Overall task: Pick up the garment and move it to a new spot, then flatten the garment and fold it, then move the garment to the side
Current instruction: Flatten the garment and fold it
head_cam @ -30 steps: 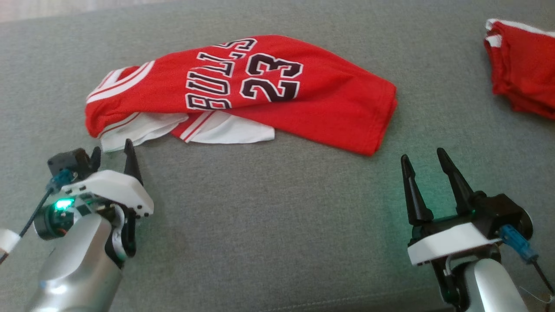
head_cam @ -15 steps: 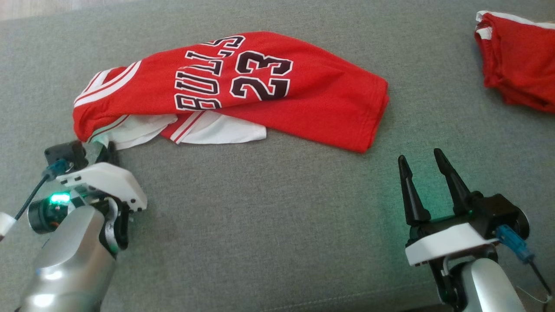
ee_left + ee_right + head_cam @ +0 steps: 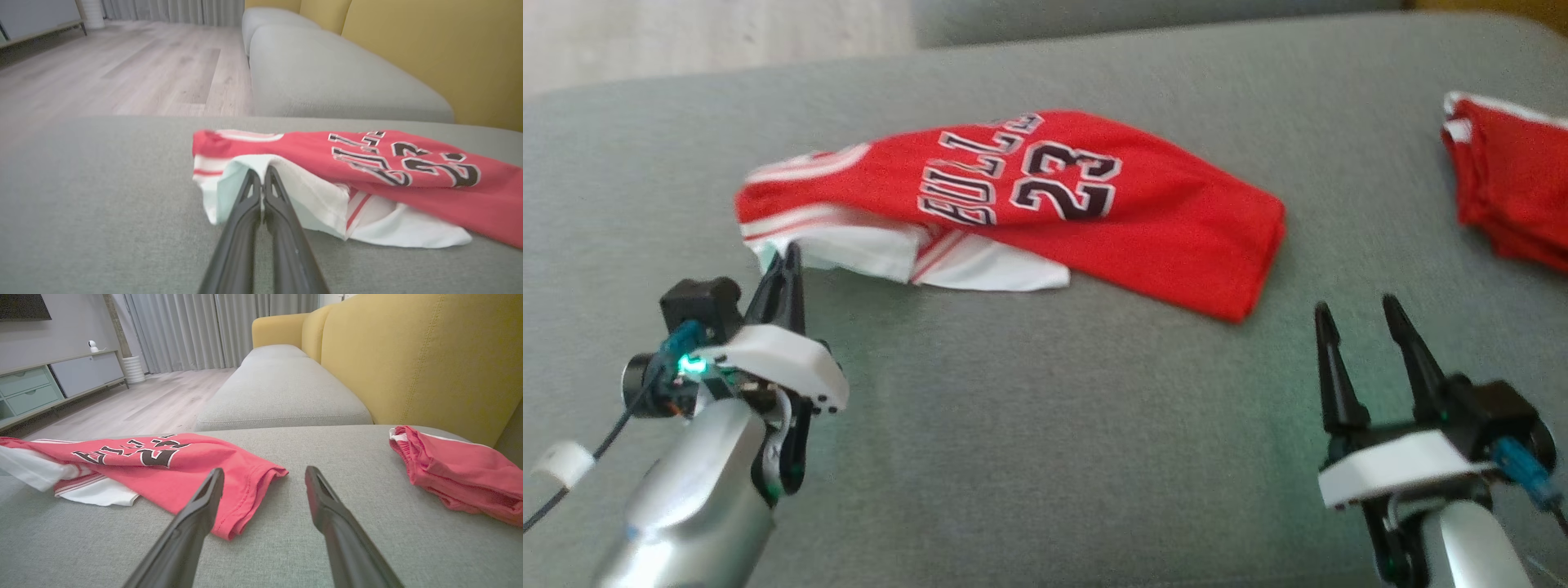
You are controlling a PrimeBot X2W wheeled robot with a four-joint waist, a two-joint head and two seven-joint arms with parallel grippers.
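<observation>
The light, floppy jersey [image 3: 1168,224] will likely sag from the white corner the left hand [image 3: 790,255] pinches shut, while the right hand [image 3: 1356,305] hovers wide open nearby.

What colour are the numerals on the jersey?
Numerals on the jersey: black, outlined white; clearest in head view.

We found the red jersey [image 3: 1176,220] lying rumpled on the grey cushion [image 3: 1045,425], black "23" facing up, white fabric spilling from its left end.
</observation>
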